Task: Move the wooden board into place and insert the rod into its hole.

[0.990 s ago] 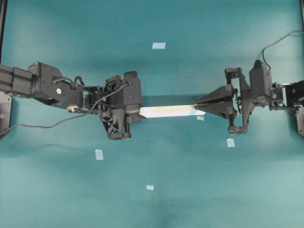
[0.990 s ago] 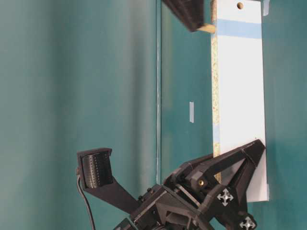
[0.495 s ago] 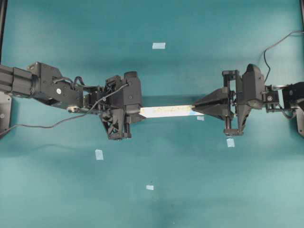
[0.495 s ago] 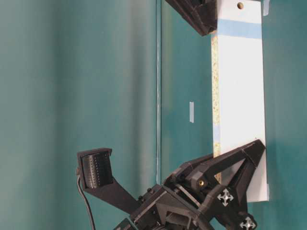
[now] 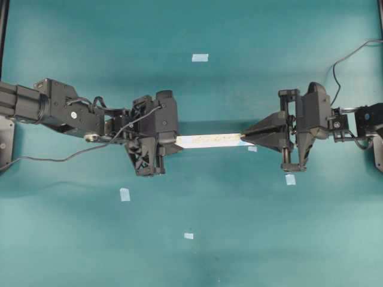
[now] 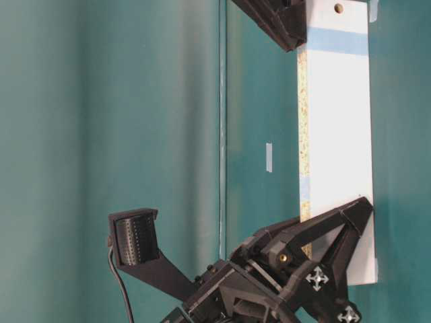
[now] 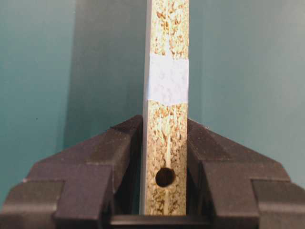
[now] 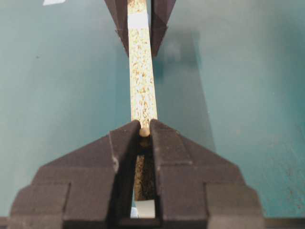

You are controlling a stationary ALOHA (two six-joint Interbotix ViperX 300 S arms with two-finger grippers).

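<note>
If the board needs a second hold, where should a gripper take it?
Take the wooden board at its bare middle span, coming from above, jaws across the white faces. It stands on edge, chipboard edge up, with the left gripper and right gripper at its ends.

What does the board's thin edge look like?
The board's edge is speckled tan chipboard, clearest in the left wrist view.

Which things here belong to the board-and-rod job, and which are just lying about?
Belonging to the job:
- wooden board, held on edge by the left gripper
- rod, pinched in the right gripper at the board's edge

Lying about:
- loose tape squares on the teal table
</note>
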